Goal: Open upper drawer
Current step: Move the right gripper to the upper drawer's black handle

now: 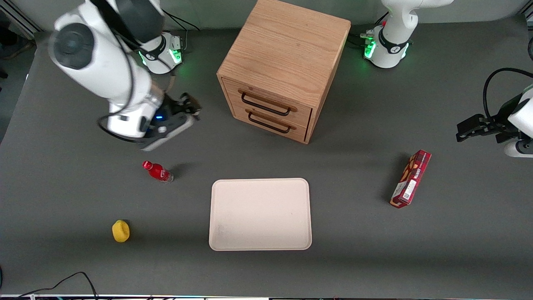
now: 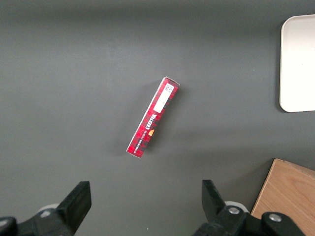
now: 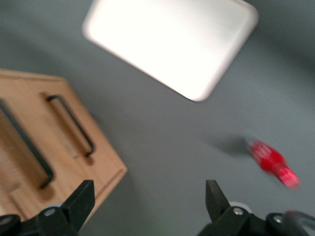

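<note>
Your gripper (image 1: 189, 109) hangs above the table toward the working arm's end, wrist tilted, fingers (image 3: 81, 199) spread wide and holding nothing. The upper drawer (image 1: 266, 102) sits shut in the oak cabinet (image 1: 287, 46), well apart from the gripper. A red bottle (image 1: 158, 171) stands nearer the camera.

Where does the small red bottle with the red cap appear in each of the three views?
Front view: the small red bottle stands on the grey table, nearer the camera than the gripper, toward the working arm's end.
Right wrist view: the bottle shows, blurred, on the table past the open fingers.
Left wrist view: not in it.
Shared landmark: the cream rectangular tray appears in all three.
</note>
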Available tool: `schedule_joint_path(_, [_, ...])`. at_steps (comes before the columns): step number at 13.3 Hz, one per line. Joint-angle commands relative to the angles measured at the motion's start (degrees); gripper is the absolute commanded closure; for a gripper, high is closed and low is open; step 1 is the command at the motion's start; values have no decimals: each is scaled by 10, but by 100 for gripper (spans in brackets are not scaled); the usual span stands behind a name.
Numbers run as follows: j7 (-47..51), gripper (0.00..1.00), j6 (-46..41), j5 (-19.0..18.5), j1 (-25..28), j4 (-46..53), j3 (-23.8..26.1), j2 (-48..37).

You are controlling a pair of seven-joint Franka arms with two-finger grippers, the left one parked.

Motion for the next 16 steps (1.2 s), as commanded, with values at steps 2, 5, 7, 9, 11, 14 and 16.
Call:
schedule_joint_path(2, [-98, 0, 63, 9, 18, 68, 57, 125])
schedule_joint_path(5, [-98, 0, 77, 9, 38, 67, 87, 176])
schedule_joint_path(7, [-93, 0, 77, 9, 49, 64, 91, 182])
schedule_joint_path(9, [-96, 0, 75, 9, 51, 56, 98, 182])
schedule_joint_path(11, [-99, 0, 72, 8, 51, 39, 107, 183])
schedule_joint_path(14, [-100, 0, 70, 1, 48, 13, 119, 183])
schedule_joint_path(16, [-100, 0, 69, -2, 47, 1, 120, 181])
